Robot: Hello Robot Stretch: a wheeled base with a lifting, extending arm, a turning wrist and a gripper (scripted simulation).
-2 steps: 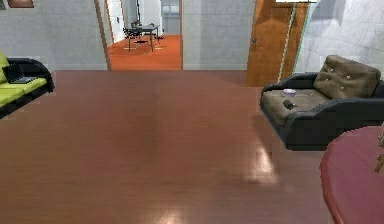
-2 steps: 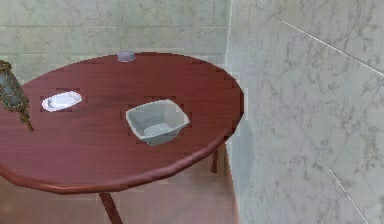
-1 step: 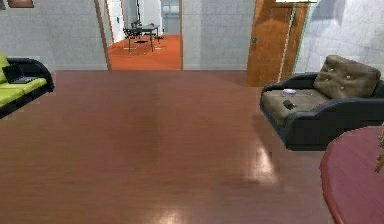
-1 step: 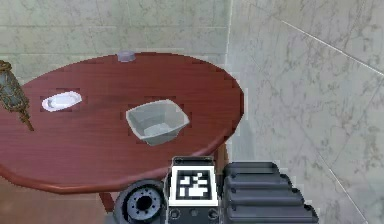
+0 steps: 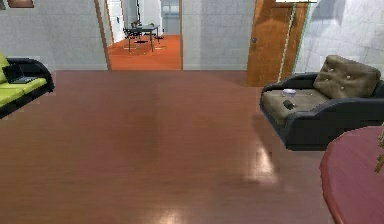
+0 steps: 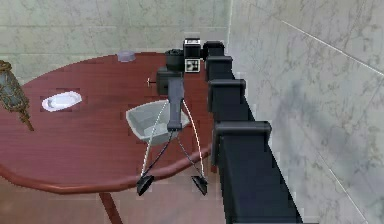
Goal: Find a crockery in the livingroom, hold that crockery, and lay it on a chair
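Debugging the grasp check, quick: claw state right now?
Claw: open, holding nothing; a grey dish lies on the table right behind it.

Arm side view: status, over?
Gripper at round table, holding nothing. Grey bowl on table, close by it. White plate and cup farther off.

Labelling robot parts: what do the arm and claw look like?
The arm is a black, square-sectioned bar of stepped segments. Two small white squares with black marks sit at its end. The claw has a dark grey body and two thin pale fingers with black pads.
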